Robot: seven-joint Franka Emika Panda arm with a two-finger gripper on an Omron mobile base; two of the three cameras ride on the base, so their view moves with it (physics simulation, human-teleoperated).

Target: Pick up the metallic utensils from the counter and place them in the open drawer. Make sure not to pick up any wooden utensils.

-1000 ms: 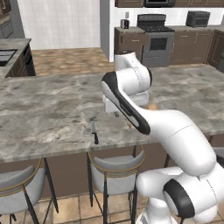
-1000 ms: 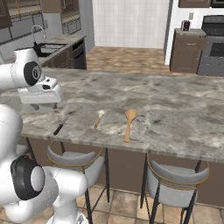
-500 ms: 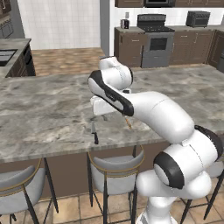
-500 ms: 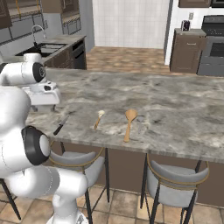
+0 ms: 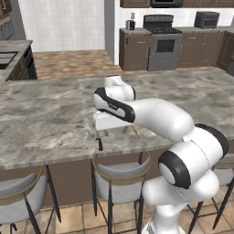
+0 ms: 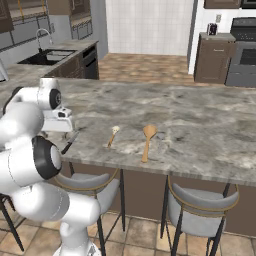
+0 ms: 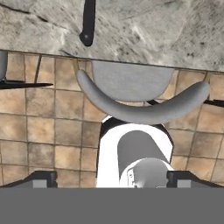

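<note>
My tool (image 5: 103, 133) stands wide open and holds nothing, the knife (image 5: 100, 143) lies on the bench (image 5: 50, 114) just below it near the edge, so nothing is yet placed in the drawer and all work remains.

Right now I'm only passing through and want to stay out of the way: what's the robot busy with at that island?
The arm is reaching low over the near edge of the counter, its open gripper empty and just above the knife, apparently lining up to pick it up. The knife lies flat near the counter's edge, black handle toward the stools. Two wooden spoons lie untouched further along the counter.
</note>
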